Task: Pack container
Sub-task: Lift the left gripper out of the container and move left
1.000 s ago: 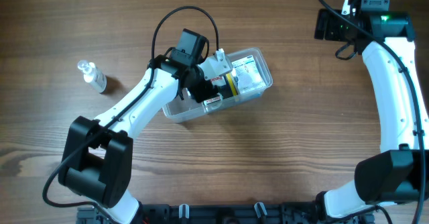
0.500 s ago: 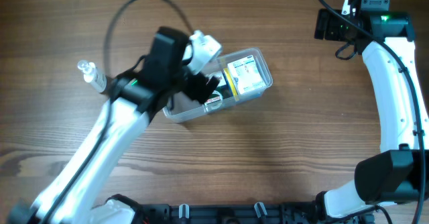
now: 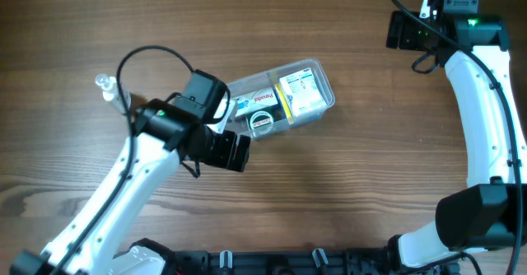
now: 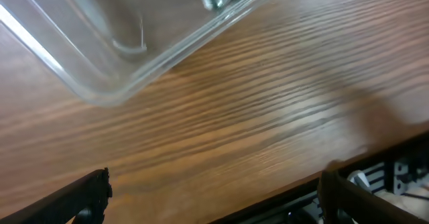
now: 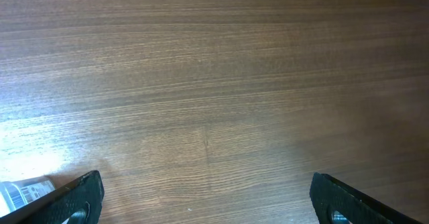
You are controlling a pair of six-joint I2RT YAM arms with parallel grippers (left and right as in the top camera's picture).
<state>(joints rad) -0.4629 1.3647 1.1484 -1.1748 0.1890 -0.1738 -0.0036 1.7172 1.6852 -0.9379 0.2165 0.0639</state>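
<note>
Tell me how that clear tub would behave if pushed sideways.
The container probably slides rather than tips: it sits low and wide on the smooth table. Its thin clear walls may flex. The boxes inside likely add weight.

Your overhead: bright, even light, soft shadows on table [image 3: 272, 176]. Your left wrist view: blurred, container [image 4: 120, 56] rim soft. Right wrist: pale glare lower left, corners dark.
</note>
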